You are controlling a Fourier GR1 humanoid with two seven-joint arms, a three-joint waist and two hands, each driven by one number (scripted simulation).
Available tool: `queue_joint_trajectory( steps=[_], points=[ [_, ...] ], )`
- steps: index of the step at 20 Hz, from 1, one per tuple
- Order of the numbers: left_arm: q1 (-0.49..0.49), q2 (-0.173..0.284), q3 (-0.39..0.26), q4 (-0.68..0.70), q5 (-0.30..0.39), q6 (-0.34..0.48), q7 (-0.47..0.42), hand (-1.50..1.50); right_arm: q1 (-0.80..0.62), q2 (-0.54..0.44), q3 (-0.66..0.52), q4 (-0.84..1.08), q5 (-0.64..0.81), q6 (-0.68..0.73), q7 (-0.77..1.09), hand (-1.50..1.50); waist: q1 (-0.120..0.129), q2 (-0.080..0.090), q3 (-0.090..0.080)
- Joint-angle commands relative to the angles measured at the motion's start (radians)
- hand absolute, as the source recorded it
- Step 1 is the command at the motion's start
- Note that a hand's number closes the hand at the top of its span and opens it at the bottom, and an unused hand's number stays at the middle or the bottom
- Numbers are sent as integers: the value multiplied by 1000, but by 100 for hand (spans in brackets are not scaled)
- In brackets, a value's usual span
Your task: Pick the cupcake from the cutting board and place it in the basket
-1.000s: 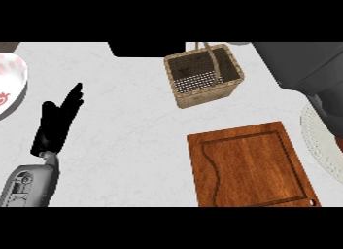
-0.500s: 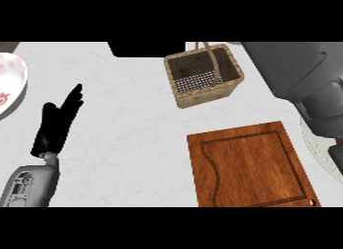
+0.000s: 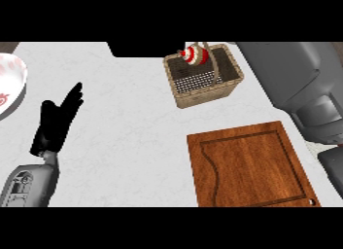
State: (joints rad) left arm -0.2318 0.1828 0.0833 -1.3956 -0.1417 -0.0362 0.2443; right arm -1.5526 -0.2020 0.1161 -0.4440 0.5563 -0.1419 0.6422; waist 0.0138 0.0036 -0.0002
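Cupcake (image 3: 195, 54), one only, red and white striped, shows at the far rim of the basket (image 3: 202, 92), at its back left corner; its lower part shows in front of the rim, so whether it rests inside or hangs above cannot be told. One wicker basket, dark mesh floor visible, thin handle arching across it. One wooden board (image 3: 249, 168) lies near the desk's front, bare, with its front edge cut by the view's lower limit. One plate (image 3: 3, 87), white with red marks, at the left edge, only partly in view. Left hand (image 3: 56, 124) rests over the desk (image 3: 131, 131) at the left, fingers straight and together, pointing away, holding nothing; its grey forearm (image 3: 30, 182) enters from the lower edge. Right arm (image 3: 300, 82) is a large grey mass along the right side, running up toward the basket; its hand is not visible, hidden beyond the arm or the upper limit, so the state of its fingers cannot be read. A dark rectangular patch (image 3: 142, 48) sits at the desk's far edge beside the basket; what it is cannot be made out.
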Motion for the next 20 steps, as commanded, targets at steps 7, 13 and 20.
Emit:
queue_joint_trajectory(
  steps=[7, 13, 20],
  points=[
    [-33, 2, 12, -10, -3, 15, 35, 0, 72, -63, -58, -120, 49, -316, 21, -150, -15, -6, 0],
    [62, 2, 19, 4, -2, 9, -51, 0, 167, -198, -140, -280, -10, -274, 116, -150, -42, -16, 1],
    [20, -3, 30, 11, -5, 30, -9, 0, 440, -335, -174, -656, -108, -93, 151, -150, -70, -21, 1]
  ],
)
